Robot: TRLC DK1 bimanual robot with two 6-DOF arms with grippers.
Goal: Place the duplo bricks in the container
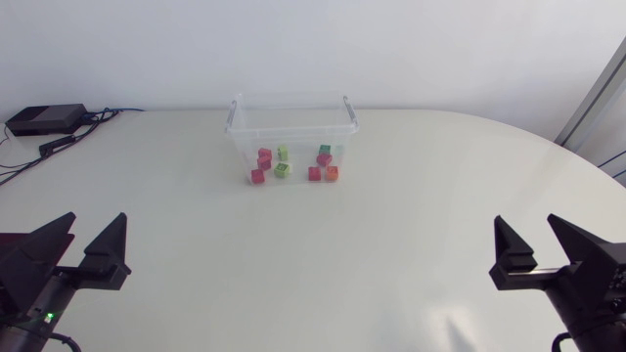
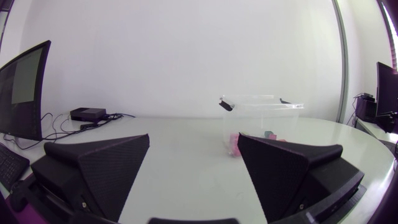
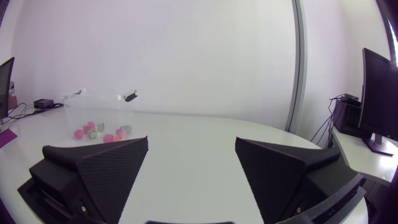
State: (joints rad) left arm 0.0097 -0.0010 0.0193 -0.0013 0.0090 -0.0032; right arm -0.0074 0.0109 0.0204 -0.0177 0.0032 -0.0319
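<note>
Open pincer (image 2: pixel 194 165) facing container (image 2: pixel 261 121)

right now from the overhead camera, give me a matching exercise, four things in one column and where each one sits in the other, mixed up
Things
1. container
2. black box
3. left gripper
4. right gripper

Places
a. near right corner of the table, fingers open
b. far left corner, with cables beside it
c. far middle, with small coloured bricks showing through its clear walls
d. near left corner, fingers open

Pairs: 1-c, 2-b, 3-d, 4-a
</note>
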